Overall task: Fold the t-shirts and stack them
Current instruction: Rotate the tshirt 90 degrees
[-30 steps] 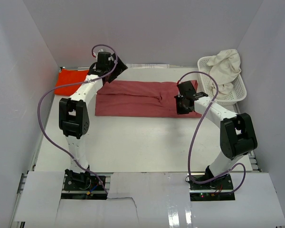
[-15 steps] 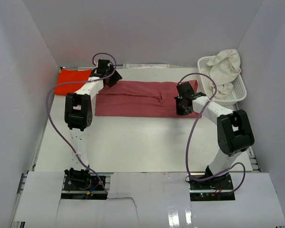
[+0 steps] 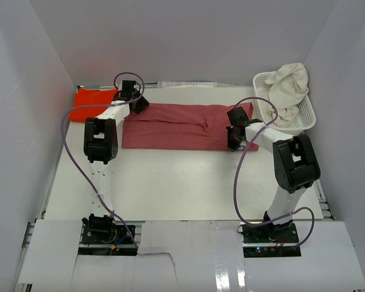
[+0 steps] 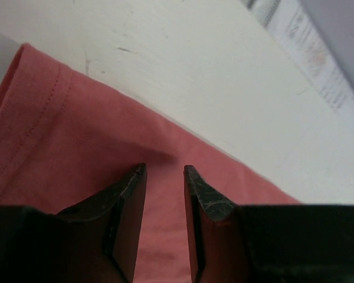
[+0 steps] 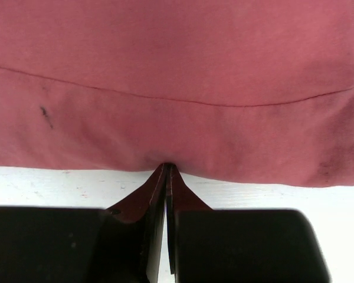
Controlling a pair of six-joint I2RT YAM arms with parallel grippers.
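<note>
Top external view: the orange-red t-shirt (image 3: 92, 100) lies folded just left of the left gripper (image 3: 135, 103). That gripper's fingers (image 4: 128, 194) stand a narrow gap apart, tips down on the far left corner of the rose-red t-shirt (image 3: 176, 125), with its cloth showing between them and bare table (image 4: 224, 76) beyond. The shirt stretches flat from these fingers across to the right gripper (image 3: 234, 139), whose fingers (image 5: 156, 188) are pressed together, empty, at the shirt's near hem. Right of and beyond those fingers, the cream-white t-shirt (image 3: 290, 85) is heaped in the basket (image 3: 307, 120).
</note>
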